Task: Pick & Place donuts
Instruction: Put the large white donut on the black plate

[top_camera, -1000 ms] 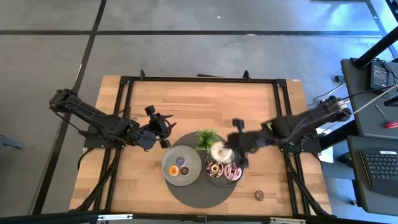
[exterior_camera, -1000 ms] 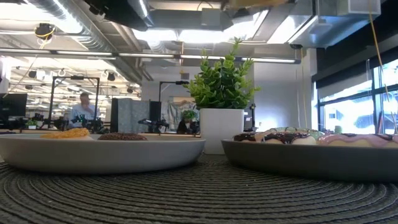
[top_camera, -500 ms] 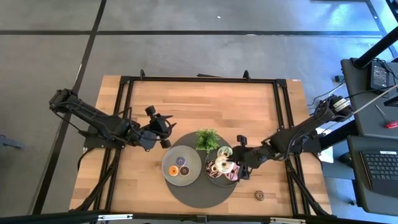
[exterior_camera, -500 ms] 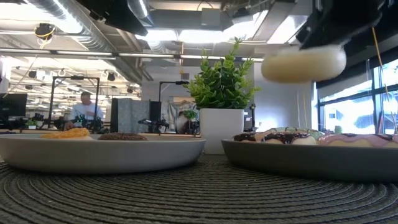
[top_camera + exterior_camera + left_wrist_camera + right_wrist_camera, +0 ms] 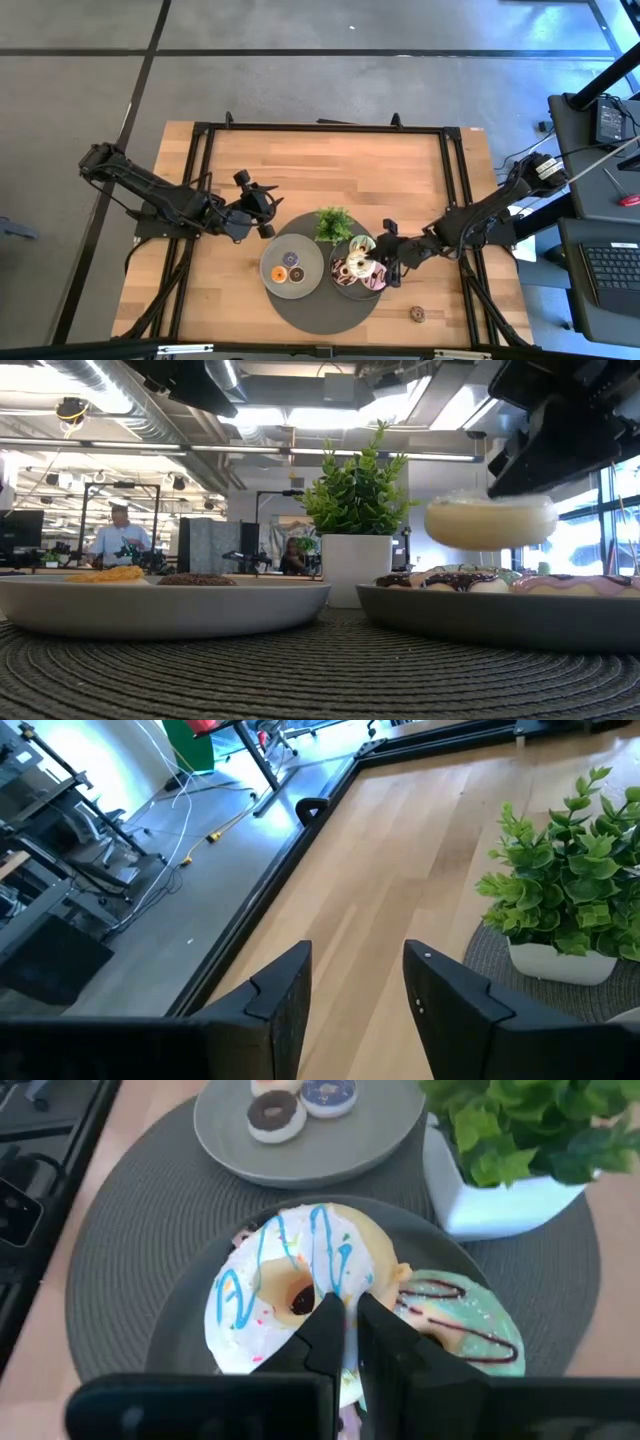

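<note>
Compared with half a second ago, the white-iced toy donut with blue drizzle (image 5: pixel 290 1285) hangs lower, closer above the right-hand round grey plate (image 5: pixel 180 1340), and the right gripper (image 5: pixel 345 1325) has shifted slightly along with it. The left gripper (image 5: pixel 355 985) sits where it was, over bare wood beside the dark woven round mat (image 5: pixel 300 308), its two fingers parted and empty.

The right gripper's fingers are pinched on the near edge of the white-iced donut. In the low view the ring shows a pale cream underside, level and clear of the plate. Its icing carries blue zigzag lines and small coloured sprinkles. Under it on the same plate lie a green-iced donut with chocolate drizzle (image 5: pixel 455 1315) and a pink one (image 5: pixel 580 584). The other grey plate (image 5: pixel 230 1155) holds mini donuts in brown (image 5: pixel 275 1110), purple (image 5: pixel 328 1092) and orange (image 5: pixel 278 273). One small brown donut (image 5: pixel 417 314) lies alone on the wooden table (image 5: pixel 330 170). A small leafy green plant in a white pot (image 5: pixel 358 530) stands between the plates
</note>
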You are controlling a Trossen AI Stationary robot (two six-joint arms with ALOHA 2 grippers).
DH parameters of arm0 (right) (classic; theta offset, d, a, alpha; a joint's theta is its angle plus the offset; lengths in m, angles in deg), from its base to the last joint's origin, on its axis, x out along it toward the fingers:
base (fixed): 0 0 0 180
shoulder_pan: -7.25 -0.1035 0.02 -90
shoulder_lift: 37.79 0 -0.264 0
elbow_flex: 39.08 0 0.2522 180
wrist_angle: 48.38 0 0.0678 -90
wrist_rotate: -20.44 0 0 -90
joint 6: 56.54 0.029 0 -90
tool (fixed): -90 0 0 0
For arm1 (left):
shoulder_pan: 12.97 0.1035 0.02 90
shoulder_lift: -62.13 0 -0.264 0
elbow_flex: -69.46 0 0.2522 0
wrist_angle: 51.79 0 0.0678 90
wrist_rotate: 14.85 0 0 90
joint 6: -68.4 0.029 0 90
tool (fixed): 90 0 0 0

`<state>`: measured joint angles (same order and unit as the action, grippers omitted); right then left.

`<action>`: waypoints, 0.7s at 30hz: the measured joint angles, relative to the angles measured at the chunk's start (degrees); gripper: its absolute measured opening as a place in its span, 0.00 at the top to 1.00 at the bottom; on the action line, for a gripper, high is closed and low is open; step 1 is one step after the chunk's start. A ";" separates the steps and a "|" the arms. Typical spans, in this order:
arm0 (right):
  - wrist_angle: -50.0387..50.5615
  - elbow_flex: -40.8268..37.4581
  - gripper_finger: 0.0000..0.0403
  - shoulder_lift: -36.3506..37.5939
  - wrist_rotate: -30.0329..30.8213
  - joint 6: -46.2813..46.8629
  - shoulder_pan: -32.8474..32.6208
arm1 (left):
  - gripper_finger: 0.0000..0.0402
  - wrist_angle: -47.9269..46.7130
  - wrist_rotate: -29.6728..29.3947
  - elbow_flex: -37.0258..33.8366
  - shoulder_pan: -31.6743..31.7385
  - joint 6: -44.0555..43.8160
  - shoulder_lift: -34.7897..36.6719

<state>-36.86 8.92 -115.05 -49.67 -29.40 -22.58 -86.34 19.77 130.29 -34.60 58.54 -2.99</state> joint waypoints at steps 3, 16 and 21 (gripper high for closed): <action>-3.53 -1.57 0.93 0.01 0.00 0.79 0.00 | 0.62 -0.01 0.00 0.00 0.00 0.04 0.00; -4.79 -4.63 0.87 -0.22 0.01 4.28 0.00 | 0.62 -0.01 -0.02 0.00 0.00 0.08 0.00; -4.87 -4.63 0.79 -0.22 0.05 4.30 0.00 | 0.63 -0.01 -0.02 0.00 0.00 0.08 0.00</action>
<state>-41.74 4.29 -115.26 -49.62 -25.10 -22.58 -86.35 19.75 130.29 -34.60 58.62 -2.99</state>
